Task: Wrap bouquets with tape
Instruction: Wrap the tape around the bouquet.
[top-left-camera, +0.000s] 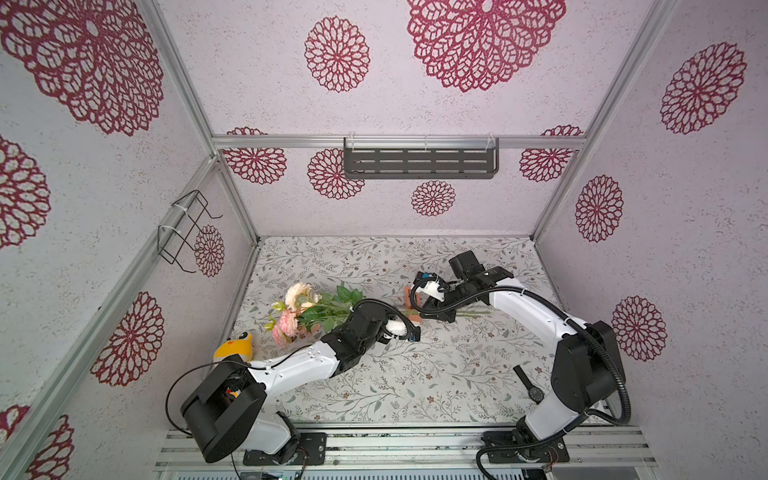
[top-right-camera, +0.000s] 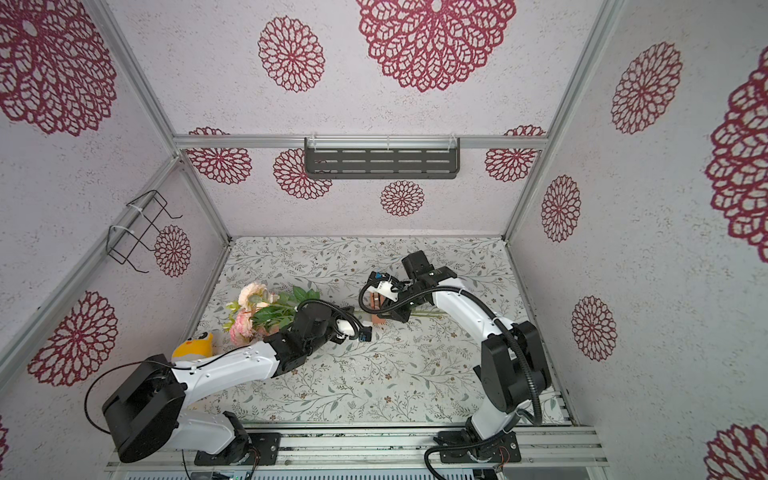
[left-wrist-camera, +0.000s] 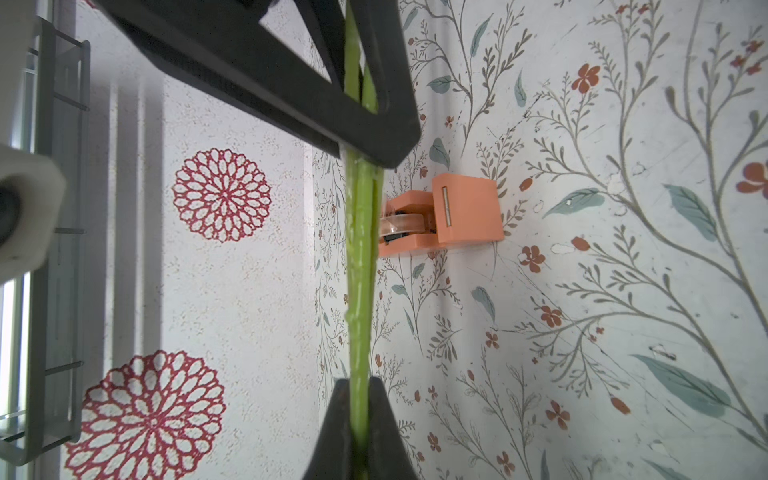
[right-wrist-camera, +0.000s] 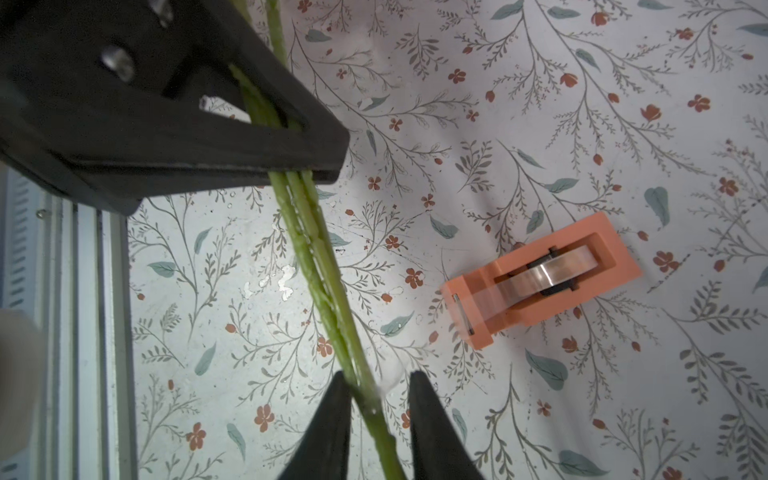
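Stems (left-wrist-camera: 359, 270) of the pink-and-peach artificial bouquet (top-left-camera: 309, 309) sit clenched in the left gripper (left-wrist-camera: 359, 386), right gripper (right-wrist-camera: 376, 384) straddling loosely; the right closing on the stems and the left letting go looks next.

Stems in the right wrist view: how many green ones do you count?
3 stems, bundled side by side, from the left gripper into the open right gripper; more may be hidden.

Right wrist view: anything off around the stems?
A small clear flap, likely tape, sticks out from the stems beside the right pincer instead of lying flat around them. The table mat also shows scuffed white patches nearby.
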